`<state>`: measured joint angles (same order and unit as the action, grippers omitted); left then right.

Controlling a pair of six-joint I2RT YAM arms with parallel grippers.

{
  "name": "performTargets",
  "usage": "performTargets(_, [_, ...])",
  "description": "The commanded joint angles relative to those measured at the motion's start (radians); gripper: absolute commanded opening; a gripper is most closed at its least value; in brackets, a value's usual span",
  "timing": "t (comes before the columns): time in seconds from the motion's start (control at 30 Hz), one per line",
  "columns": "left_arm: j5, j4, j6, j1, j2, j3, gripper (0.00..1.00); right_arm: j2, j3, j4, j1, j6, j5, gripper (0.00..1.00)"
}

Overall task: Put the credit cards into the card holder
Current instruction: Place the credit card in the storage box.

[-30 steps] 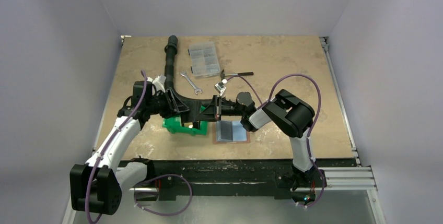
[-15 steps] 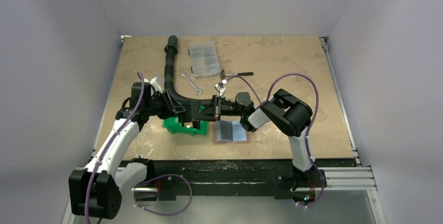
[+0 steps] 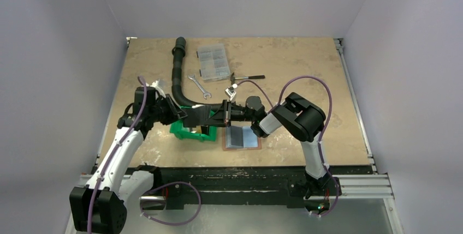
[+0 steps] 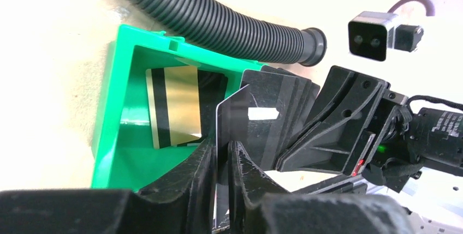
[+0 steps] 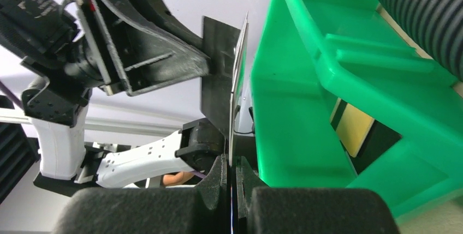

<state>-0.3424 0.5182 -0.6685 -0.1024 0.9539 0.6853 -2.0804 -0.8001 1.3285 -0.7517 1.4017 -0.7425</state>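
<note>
A fan of several dark credit cards (image 4: 273, 115) is held edge-up over the green bin (image 3: 185, 132), with grippers at both ends. My left gripper (image 4: 221, 145) is closing on the near end of the cards. My right gripper (image 5: 232, 163) is shut on the opposite end, with the cards (image 5: 232, 89) rising from between its fingers. In the top view the two grippers, left (image 3: 205, 118) and right (image 3: 225, 115), meet nose to nose. A gold card with a black stripe (image 4: 174, 106) lies inside the bin. The card holder (image 3: 242, 137) lies open and flat just right of the bin, grey-blue inside up.
A black corrugated hose (image 3: 176, 73) curves down behind the bin, ending close to the grippers. Further back lie a clear compartment box (image 3: 213, 62), a spanner (image 3: 199, 85) and a small hammer (image 3: 248, 77). The green bin's wall (image 5: 295, 108) stands close beside the right fingers.
The left gripper's jaws have closed in on the cards, and the left arm's wrist and elbow have shifted leftward. The right arm has kept still, holding the cards.
</note>
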Motion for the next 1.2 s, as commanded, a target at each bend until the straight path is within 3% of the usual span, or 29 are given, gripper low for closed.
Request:
performTargets(0.0, [0.102,0.062,0.025,0.009,-0.033,0.060,0.13,0.009,-0.036,-0.015,0.002,-0.047,0.022,0.00])
performTargets(0.23, [0.197,0.130,0.043,0.009,-0.078,0.151,0.05,0.069,-0.049,-0.230,-0.002,-0.170,0.055,0.00])
performTargets(0.4, [0.236,0.162,0.067,0.009,-0.110,0.236,0.00,0.154,-0.100,-0.570,-0.021,-0.324,0.123,0.00])
performTargets(0.63, [0.142,0.121,0.063,0.009,-0.101,0.239,0.00,0.210,-0.263,-0.971,-0.089,-0.528,0.236,0.00])
performTargets(0.83, [0.081,0.082,0.054,0.009,-0.111,0.207,0.00,0.197,-0.375,-1.185,-0.117,-0.663,0.290,0.00])
performTargets(0.97, [0.045,0.070,0.050,0.009,-0.110,0.194,0.00,0.188,-0.421,-1.269,-0.123,-0.721,0.309,0.11])
performTargets(1.1, [0.024,0.066,0.052,0.009,-0.117,0.187,0.00,0.216,-0.430,-1.324,-0.123,-0.776,0.344,0.38])
performTargets(1.17, [0.002,0.052,0.050,0.009,-0.118,0.175,0.00,0.231,-0.432,-1.327,-0.123,-0.792,0.339,0.46])
